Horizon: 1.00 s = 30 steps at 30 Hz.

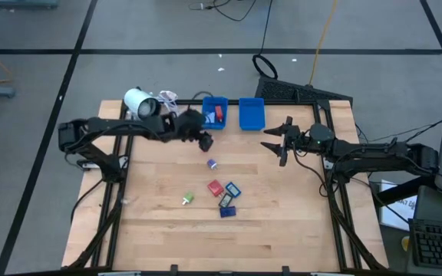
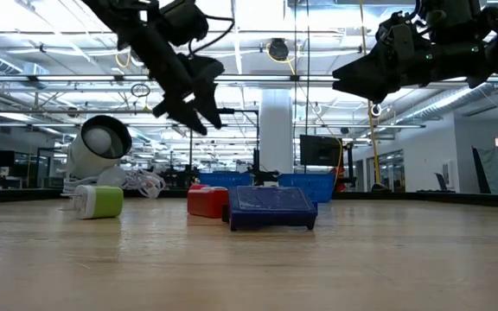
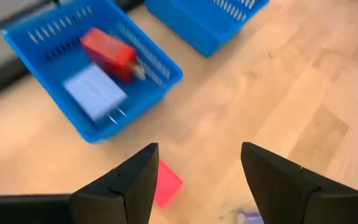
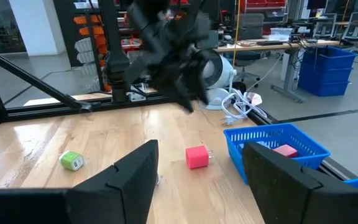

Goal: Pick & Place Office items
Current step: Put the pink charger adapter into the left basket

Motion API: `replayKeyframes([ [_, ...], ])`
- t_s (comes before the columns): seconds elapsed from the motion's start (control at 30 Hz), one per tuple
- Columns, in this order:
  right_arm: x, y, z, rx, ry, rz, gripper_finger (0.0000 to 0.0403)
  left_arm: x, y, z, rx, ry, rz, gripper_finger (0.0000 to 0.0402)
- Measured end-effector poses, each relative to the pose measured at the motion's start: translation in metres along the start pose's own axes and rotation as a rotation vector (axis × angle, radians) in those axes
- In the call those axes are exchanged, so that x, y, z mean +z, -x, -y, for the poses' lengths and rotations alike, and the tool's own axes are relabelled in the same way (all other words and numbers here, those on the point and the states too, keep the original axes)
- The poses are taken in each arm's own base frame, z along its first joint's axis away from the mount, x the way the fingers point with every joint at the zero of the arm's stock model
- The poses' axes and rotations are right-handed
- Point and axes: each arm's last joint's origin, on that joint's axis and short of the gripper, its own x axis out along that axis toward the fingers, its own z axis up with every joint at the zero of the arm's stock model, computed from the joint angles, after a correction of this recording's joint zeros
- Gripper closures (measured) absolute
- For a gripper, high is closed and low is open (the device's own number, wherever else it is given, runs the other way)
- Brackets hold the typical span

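both claws, left claw (image 1: pixel 203 141) and right claw (image 1: pixel 276 142), hang open, raised.

Bright, even light falls from ceiling strip lamps (image 2: pixel 50 17), which glare white in the low view. The wooden table (image 1: pixel 282 207) shows only soft, faint shadows. The blue bin (image 3: pixel 92 68) is smeared by motion blur, as is the dark arm (image 4: pixel 166 43) above the table.

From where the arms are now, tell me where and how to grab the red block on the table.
Grip the red block across its two side faces, coming straight down from above. It appears to lie flat on the table, with blue pieces close beside it, so top access looks clearest. The open left end effector is probably nearer.
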Motion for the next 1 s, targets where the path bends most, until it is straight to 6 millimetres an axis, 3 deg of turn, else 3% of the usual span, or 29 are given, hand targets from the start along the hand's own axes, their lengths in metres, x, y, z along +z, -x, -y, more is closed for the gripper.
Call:
replayKeyframes([
  [0.2, 0.0, 0.0, 0.0, 0.0, 0.0, 0.0, 0.0181, -0.026, -0.011, 0.01, -0.023, 0.111, 0.008, 0.0185],
  [0.43, 0.0, 0.0, 0.0, 0.0, 0.0, 0.0, 0.0181, -0.046, -0.018, 0.002, 0.132, 0.23, 0.037, 0.0201],
  [0.63, 0.001, 0.0, 0.0, 0.0, 0.0, 0.006, 0.0181, -0.053, -0.024, 0.003, 0.144, 0.21, 0.009, 0.0214],
  [1.0, 0.001, 0.0, 0.0, 0.0, -0.01, 0.008, 0.0181, -0.07, -0.054, 0.005, 0.175, 0.193, -0.045, 0.0215],
])
